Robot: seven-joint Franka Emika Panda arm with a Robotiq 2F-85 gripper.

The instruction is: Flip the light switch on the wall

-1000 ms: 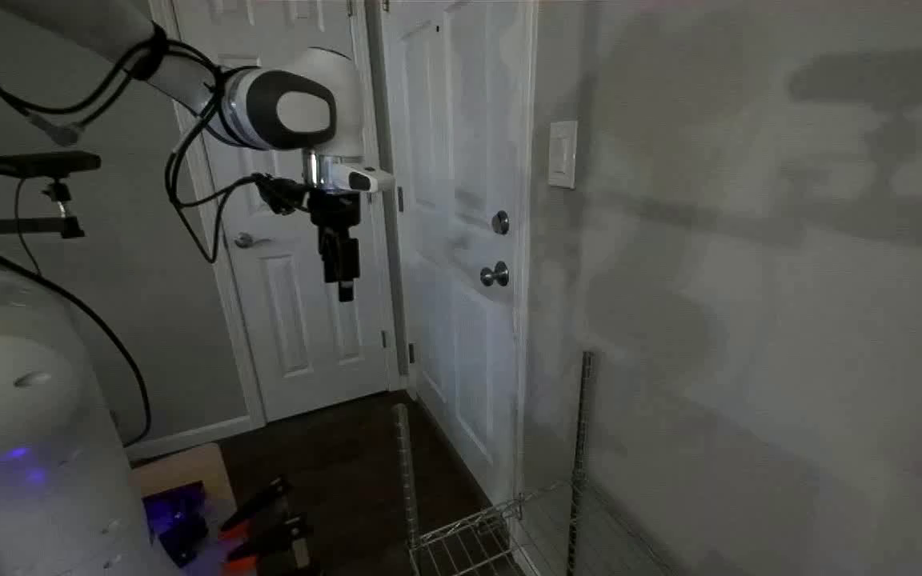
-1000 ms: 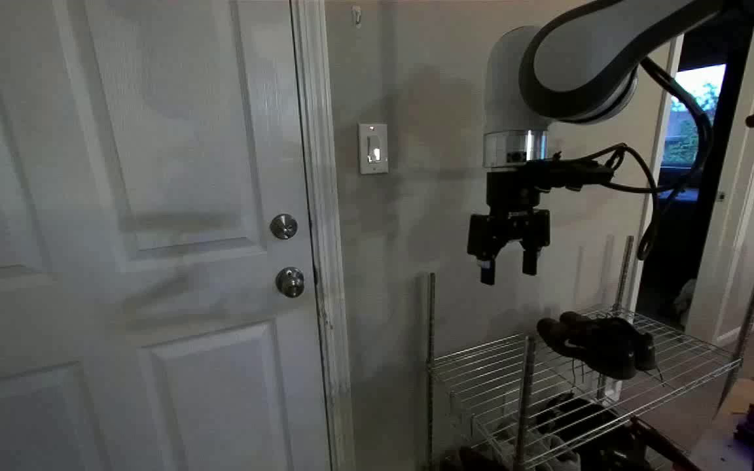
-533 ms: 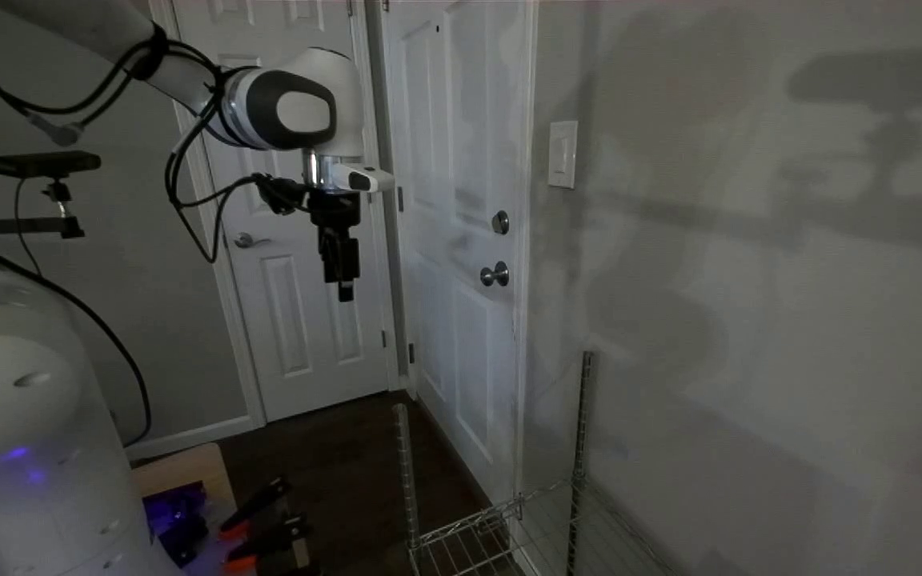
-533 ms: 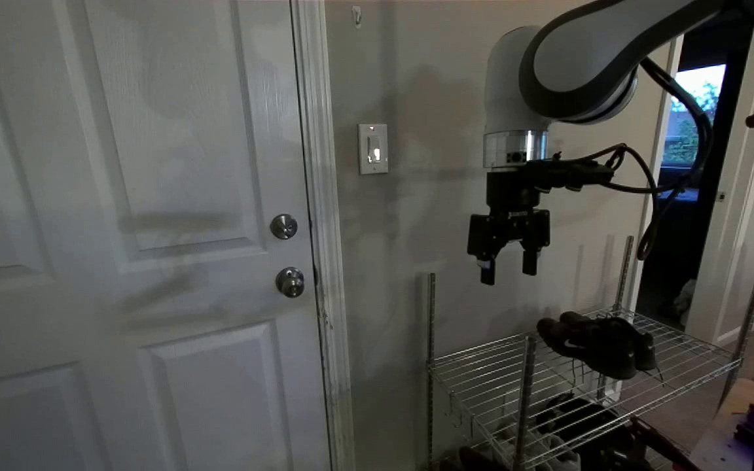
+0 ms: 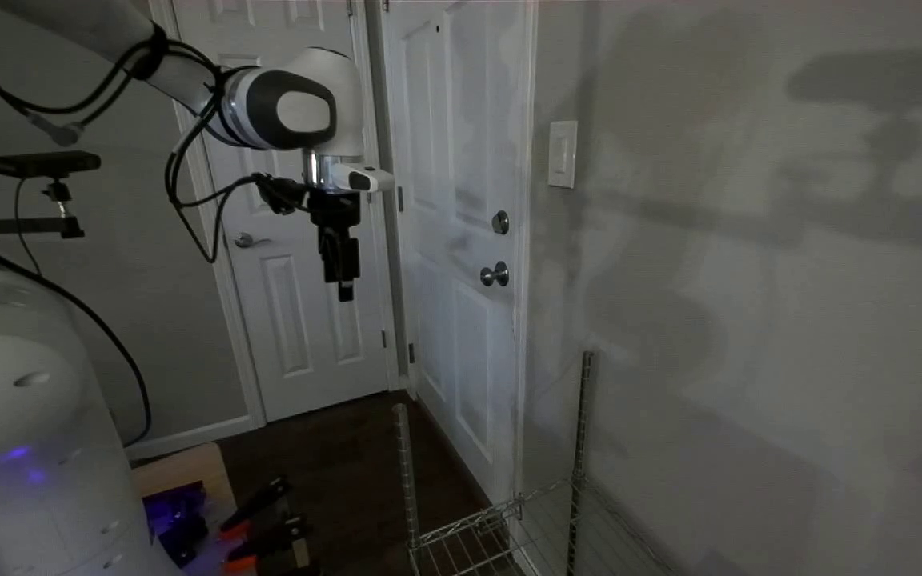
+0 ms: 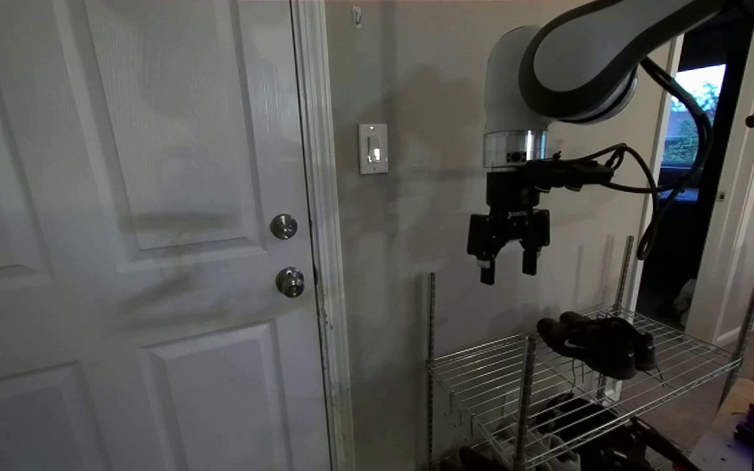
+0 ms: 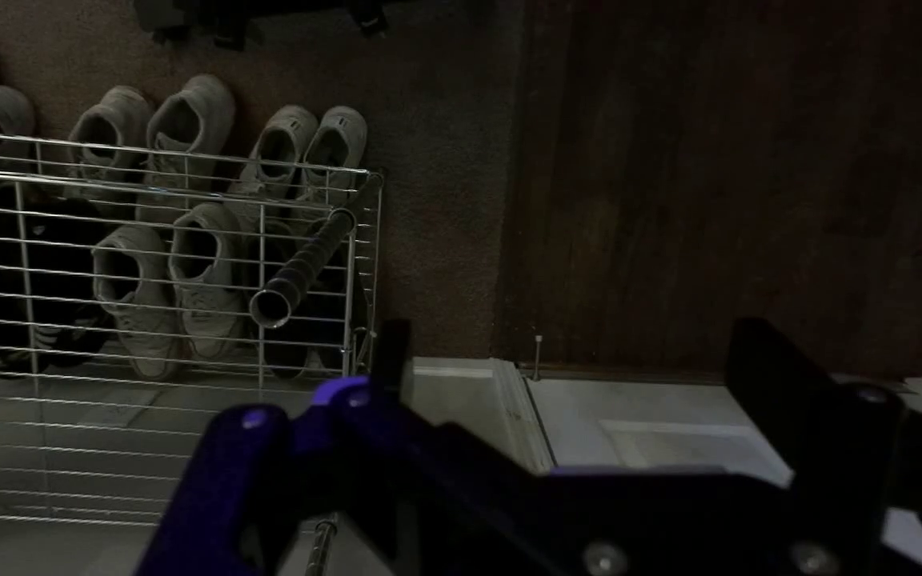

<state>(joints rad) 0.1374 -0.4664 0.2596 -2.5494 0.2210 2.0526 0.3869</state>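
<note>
The light switch [image 6: 373,149] sits well apart from the spread claw [image 6: 508,269], seemingly higher up.

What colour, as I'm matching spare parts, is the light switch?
White; the light switch shows best in an exterior view.

In an exterior view, light switch [image 6: 373,149] on wall [image 6: 383,281], right of door [image 6: 135,258], left of gripper [image 6: 508,267]
</note>
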